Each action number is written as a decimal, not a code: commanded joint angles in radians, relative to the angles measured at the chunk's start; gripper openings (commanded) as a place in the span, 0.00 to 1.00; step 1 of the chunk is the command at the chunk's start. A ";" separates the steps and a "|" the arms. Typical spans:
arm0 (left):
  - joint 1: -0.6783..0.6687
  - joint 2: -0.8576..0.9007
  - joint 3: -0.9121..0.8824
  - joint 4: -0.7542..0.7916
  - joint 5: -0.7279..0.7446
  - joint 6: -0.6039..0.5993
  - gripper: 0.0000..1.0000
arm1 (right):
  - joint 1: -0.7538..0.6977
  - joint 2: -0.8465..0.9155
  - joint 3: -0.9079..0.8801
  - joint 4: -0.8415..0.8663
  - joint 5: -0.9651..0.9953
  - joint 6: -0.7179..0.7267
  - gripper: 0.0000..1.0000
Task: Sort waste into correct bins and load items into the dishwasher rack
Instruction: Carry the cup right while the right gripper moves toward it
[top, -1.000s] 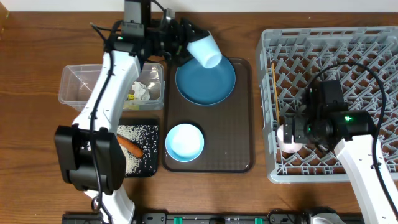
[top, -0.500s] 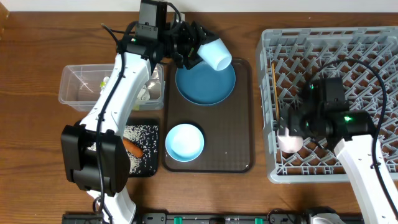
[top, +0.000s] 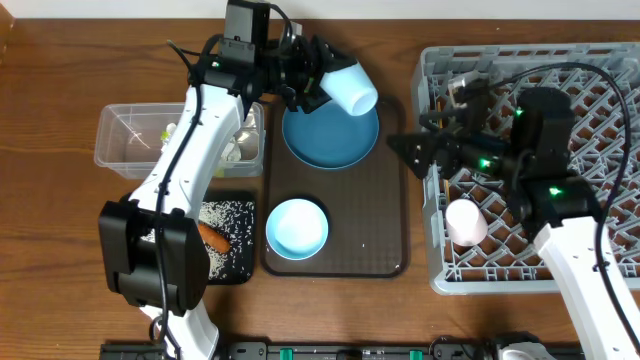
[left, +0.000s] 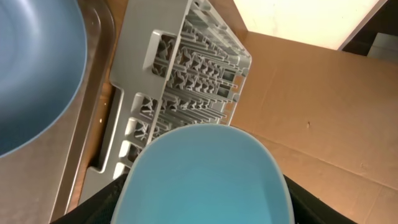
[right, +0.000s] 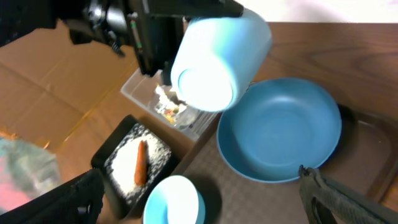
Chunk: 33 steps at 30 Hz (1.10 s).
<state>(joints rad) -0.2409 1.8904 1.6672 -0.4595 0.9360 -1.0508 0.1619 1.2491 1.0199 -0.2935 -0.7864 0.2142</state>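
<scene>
My left gripper (top: 312, 76) is shut on the light blue cup (top: 351, 88) and holds it on its side above the far edge of the round blue plate (top: 328, 138). In the left wrist view the cup (left: 205, 177) fills the lower frame. My right gripper (top: 410, 148) is open and empty, over the left edge of the grey dishwasher rack (top: 560, 90). The pale pink cup (top: 465, 222) lies in the rack, and wooden chopsticks (top: 440, 150) lie along its left side. The right wrist view shows the cup (right: 217, 59), plate (right: 280, 127) and white bowl (right: 174, 200).
The plate and bowl (top: 296, 228) sit on a brown serving tray (top: 375, 250). A clear tub (top: 125, 140) holds white paper and a wrapper (top: 228, 148). A black tray (top: 240, 270) holds rice and an orange carrot (top: 210, 236).
My right gripper has let go of the pink cup, which stays in the rack, and has swung up and left. My left gripper has carried the blue cup slightly right.
</scene>
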 joint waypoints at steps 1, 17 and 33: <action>-0.019 -0.011 0.012 0.005 0.021 -0.006 0.49 | 0.085 0.000 0.003 0.010 0.178 0.063 0.99; -0.045 -0.011 0.012 0.005 0.101 0.026 0.50 | 0.350 0.115 0.003 0.145 0.660 0.070 0.99; -0.045 -0.011 0.012 0.004 0.104 0.051 0.50 | 0.349 0.092 0.003 0.260 0.624 0.070 0.85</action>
<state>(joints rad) -0.2829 1.8904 1.6672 -0.4564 1.0229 -1.0199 0.5079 1.3750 1.0195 -0.0364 -0.1303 0.2817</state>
